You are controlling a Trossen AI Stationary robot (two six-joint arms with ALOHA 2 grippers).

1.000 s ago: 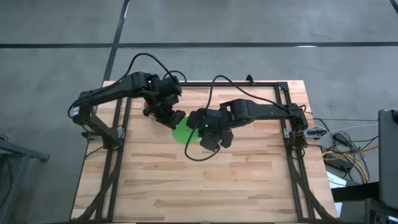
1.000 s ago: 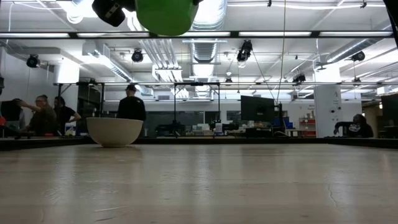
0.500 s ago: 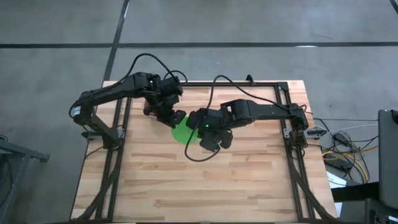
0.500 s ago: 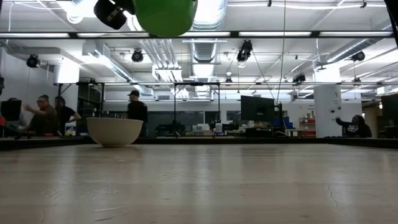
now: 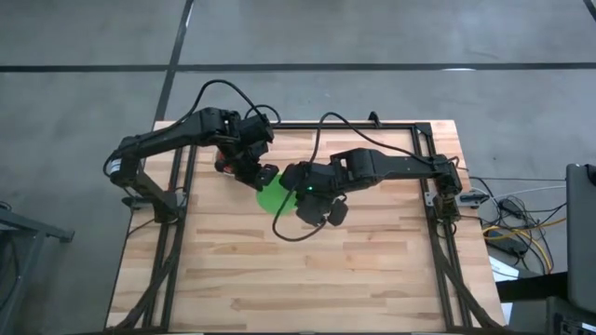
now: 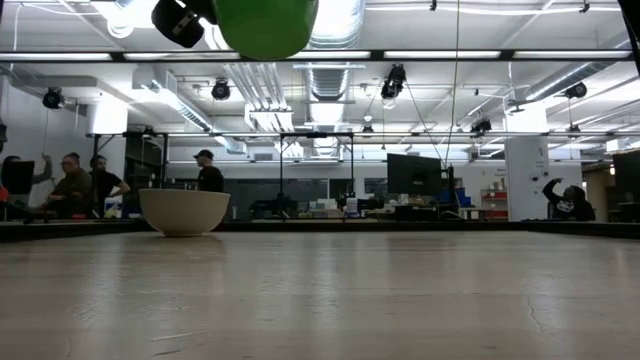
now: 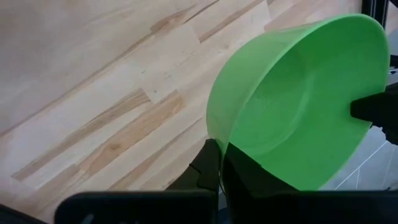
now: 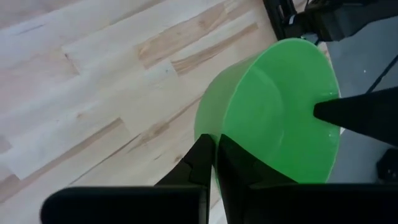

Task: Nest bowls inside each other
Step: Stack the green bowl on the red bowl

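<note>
Wooden table [image 5: 307, 270], both arms gripping green bowl [image 5: 272, 197]

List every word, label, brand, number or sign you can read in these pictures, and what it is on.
None can be read.
Green bowl: plain, no label or mark.
Whitish bowl: no print visible.
Wooden table: bare boards, no marking.
Monitors in the room behind: too far and blurred to read.
</note>
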